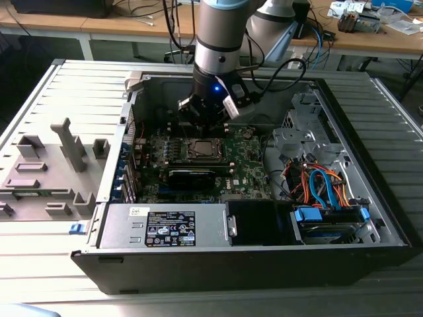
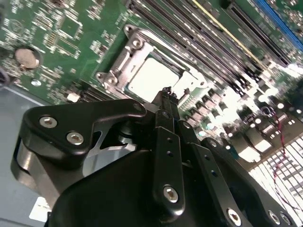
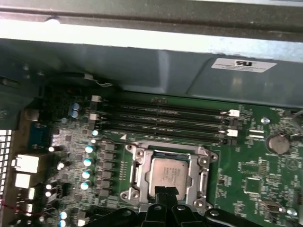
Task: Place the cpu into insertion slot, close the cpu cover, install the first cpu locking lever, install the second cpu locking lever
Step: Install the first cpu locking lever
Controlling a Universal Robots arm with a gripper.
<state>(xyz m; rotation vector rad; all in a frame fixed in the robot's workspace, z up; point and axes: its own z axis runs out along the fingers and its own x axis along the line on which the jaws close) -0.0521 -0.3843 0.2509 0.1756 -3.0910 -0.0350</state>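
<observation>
The cpu (image 3: 166, 173) (image 2: 150, 78), a square chip with a silvery top, lies in the insertion slot (image 1: 203, 149) on the green board. The cpu cover (image 3: 134, 176) (image 2: 124, 60) lies flat as a silver frame around the chip. My gripper (image 2: 166, 91) (image 3: 165, 193) hovers just above the socket's edge with its thin dark fingers pressed together and nothing between them. In the exterior view the gripper (image 1: 203, 125) hangs inside the open computer case, just behind the socket. The locking levers cannot be made out clearly.
Long memory slots (image 3: 165, 118) run beside the socket, and a coin battery (image 3: 278, 143) sits on the board. A black card (image 1: 192, 177), the power supply (image 1: 165, 228), the cabled drive bay (image 1: 327, 218) and the case walls (image 1: 218, 271) hem the board in. A grey fixture (image 1: 59, 165) stands outside.
</observation>
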